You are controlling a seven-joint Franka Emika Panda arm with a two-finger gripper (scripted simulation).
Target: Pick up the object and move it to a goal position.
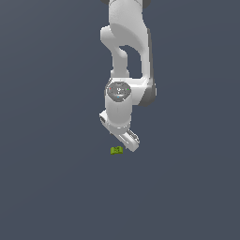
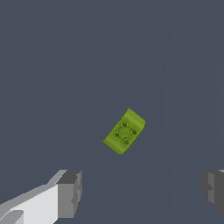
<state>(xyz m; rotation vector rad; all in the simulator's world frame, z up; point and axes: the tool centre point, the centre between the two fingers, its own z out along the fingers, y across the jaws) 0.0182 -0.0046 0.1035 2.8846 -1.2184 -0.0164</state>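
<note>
One olive object (image 2: 124, 131) lies apart from the spread pincer (image 2: 140, 194).

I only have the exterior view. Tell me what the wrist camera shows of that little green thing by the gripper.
Observer: The yellow-green brick is a small block with four round studs on its upper face.
Operator: Say whether the fingers have it.
Observer: No. The gripper is open, one grey pad on each side of the frame, and the brick lies clear of both.
Operator: Give me its alignment to the fingers.
Observer: Its long side runs diagonally across the line between the pads, not square to them.
</note>
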